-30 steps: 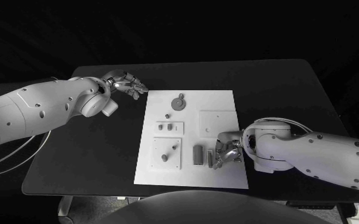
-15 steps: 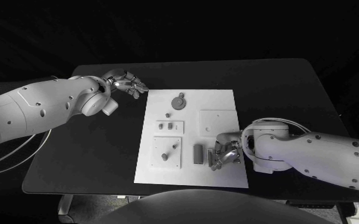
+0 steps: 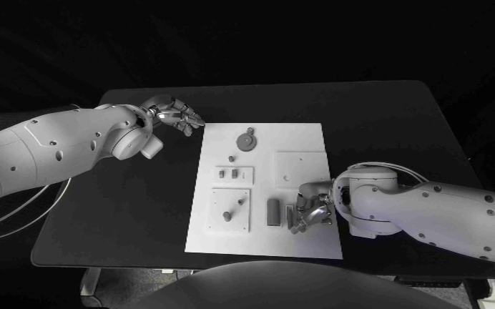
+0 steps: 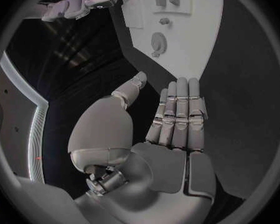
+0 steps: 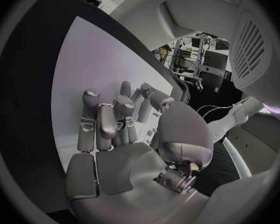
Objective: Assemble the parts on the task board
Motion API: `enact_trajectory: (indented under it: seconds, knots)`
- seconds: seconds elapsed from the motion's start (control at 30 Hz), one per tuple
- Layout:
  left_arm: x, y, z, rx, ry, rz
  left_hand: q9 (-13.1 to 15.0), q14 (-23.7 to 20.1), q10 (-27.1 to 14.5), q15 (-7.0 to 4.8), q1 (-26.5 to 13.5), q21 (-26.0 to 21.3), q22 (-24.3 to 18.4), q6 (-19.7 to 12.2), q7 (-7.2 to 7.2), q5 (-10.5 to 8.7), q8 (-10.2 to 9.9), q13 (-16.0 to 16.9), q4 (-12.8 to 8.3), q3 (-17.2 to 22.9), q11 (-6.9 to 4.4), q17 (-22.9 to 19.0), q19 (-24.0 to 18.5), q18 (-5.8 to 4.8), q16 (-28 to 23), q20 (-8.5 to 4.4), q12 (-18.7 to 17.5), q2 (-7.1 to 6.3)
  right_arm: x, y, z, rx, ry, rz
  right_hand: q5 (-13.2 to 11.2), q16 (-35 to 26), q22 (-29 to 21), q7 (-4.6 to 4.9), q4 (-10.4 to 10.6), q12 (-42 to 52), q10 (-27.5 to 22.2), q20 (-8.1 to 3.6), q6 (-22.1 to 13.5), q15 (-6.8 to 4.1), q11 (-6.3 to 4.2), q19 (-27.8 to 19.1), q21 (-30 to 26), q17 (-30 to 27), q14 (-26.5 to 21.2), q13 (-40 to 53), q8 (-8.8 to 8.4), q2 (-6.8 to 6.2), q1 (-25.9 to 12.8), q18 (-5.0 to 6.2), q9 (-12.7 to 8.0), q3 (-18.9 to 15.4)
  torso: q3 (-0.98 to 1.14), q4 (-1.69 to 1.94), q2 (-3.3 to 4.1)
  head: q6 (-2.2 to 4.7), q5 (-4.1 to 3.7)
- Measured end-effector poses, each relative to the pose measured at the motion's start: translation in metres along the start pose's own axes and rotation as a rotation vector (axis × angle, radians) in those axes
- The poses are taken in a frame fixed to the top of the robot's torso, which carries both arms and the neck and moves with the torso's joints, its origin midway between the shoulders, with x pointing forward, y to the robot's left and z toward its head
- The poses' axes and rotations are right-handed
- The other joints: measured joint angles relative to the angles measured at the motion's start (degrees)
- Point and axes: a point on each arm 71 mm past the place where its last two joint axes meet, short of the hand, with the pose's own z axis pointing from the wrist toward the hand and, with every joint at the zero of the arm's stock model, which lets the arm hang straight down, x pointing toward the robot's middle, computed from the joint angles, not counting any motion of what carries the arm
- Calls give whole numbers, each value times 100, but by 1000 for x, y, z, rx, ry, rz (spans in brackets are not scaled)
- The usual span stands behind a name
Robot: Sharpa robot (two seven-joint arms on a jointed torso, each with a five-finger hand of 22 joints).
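Black surface point(image 3: 124, 202): carries the white task board point(image 3: 310, 241) at its middle.
Left hand point(image 3: 175, 114): hovers over the surface just off the board's far left corner; in the left wrist view its fingers point(image 4: 177, 114) lie straight and side by side, thumb apart, with nothing in them.
Task board, left part: two raised square plates, the nearer one with two pegs standing in it, the farther one with two small parts point(image 3: 234, 174).
Task board, far end: a round gear-like part point(image 3: 245, 141) lies flat.
Task board, near middle: a dark bar-shaped part point(image 3: 273, 212) lies just beside the right hand.
Right hand point(image 3: 308, 212): above the board's near right part, fingers point(image 5: 109, 122) curled down toward the plate; whether it pinches a part cannot be told.
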Motion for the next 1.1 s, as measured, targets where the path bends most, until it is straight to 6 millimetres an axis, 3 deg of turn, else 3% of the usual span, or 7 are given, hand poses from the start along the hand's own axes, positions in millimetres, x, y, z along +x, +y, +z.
enact_trajectory:
  seconds: [1.1]
  knots:
    - [1, 0, 0, -4, 4, 1, 1, 21, 0, 21, 0, 0, 6, 0, 0, 0, 0, 3, 15, -15, 0, 16, 0, -37, -22, 0, 0, 0, -5, -6, 5, 30, -26, -3, -1, 0, 0, -1, 111, 0, 0, 11, 1, -18, 0, 7, 0, -12, 18, 17, 9, 30, -31, 0, 10, -48, 2, 0, -1, -9, -6]
